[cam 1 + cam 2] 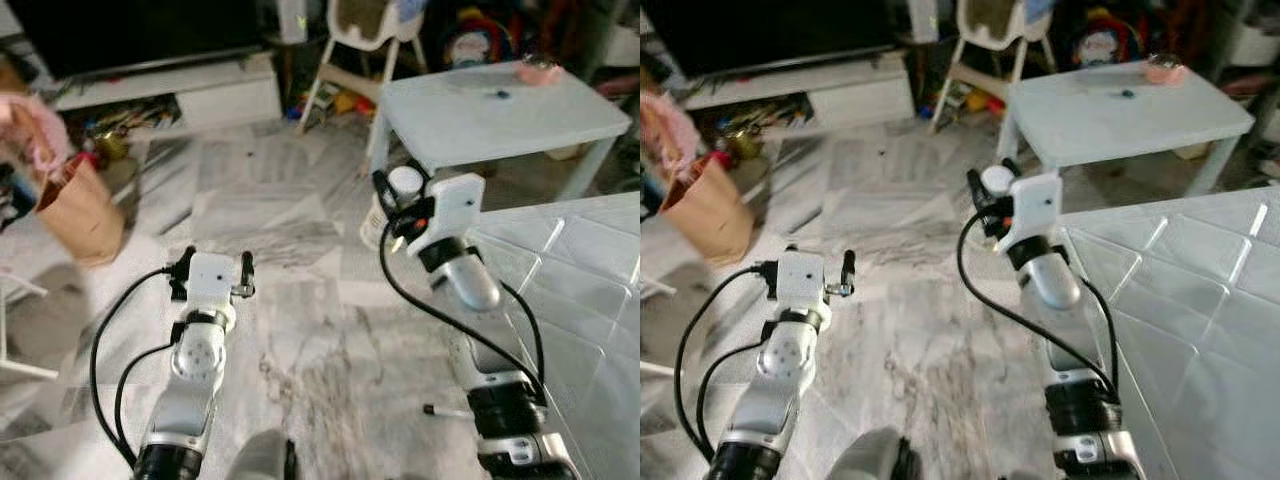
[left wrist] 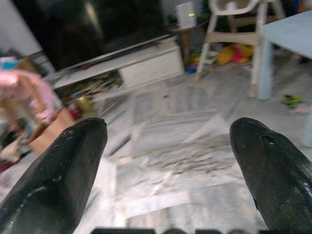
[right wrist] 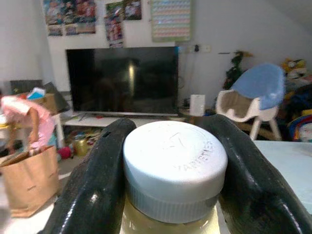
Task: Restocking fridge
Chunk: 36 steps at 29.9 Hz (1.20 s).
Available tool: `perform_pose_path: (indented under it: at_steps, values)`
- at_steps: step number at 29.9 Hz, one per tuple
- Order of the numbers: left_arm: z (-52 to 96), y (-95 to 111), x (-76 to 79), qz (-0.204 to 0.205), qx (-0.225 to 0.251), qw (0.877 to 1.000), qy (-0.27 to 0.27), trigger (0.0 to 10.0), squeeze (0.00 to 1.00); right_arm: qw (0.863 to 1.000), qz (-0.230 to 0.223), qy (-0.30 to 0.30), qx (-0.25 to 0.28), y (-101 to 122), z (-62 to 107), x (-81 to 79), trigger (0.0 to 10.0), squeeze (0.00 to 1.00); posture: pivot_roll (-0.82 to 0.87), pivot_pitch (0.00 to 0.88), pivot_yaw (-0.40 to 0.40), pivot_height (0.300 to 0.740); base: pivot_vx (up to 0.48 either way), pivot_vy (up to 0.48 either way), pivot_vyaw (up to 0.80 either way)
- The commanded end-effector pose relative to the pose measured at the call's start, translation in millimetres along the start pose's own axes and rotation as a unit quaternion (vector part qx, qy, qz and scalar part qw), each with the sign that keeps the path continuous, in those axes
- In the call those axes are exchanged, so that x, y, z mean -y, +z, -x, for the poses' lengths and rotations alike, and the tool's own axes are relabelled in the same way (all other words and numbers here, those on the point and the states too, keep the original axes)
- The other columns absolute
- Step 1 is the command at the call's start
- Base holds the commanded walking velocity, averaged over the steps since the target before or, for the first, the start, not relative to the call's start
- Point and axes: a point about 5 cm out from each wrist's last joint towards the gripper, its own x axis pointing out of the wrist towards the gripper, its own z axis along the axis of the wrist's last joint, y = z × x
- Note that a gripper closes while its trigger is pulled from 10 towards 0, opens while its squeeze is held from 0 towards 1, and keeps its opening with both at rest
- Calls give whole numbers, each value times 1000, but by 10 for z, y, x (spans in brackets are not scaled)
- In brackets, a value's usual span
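A: Status?

B: Right tool [image 3: 171,195] is clamped on a jar [image 3: 173,180], both fingers pinching just under its white lid [image 3: 175,158]. Arm is raised in front of the chest, probably so the jar stays upright in transit.

A: Left?

B: Left tool [image 2: 168,161] is spread wide and empty, held low over the marble floor [image 1: 300,330]. Likely kept free for the door.

A: Fridge?

B: Can't spot one. A light counter [image 1: 500,110] is ahead, with a paper bag [image 1: 85,215] off to the left.
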Motion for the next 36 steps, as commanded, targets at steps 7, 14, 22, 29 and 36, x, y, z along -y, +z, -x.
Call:
perform_pose_path:
  at_steps: [7, 14, 22, 29, 36]
  values:
    - [67, -67, -133, -16, -6, 999, 28, 10000, 0, 1000, -7, 26, 13, 38, 52, -115, 10000, 0, 51, 0, 58, 740, 0, 0, 800]
    - [88, -91, -142, -13, -10, 999, 37, 10000, 0, 1000, -7, 24, 6, 3, 103, -111, 10000, 0, 51, 0, 59, 740, 0, 0, 800]
    - [151, -98, -303, -17, -5, 997, 73, 10000, 0, 999, 16, -10, -34, -180, 344, 64, 10000, 0, 76, 0, 35, 740, 0, 0, 800]
    - [321, -209, -384, -19, -22, 997, 76, 10000, 0, 997, 33, -38, -58, -267, 491, 208, 10000, 0, 76, 0, 38, 740, 0, 170, 769]
    - [298, -159, -312, -18, -12, 998, 65, 10000, 0, 997, 36, -44, -52, -233, 376, 241, 10000, 0, 86, 0, 13, 740, 0, 480, 170]
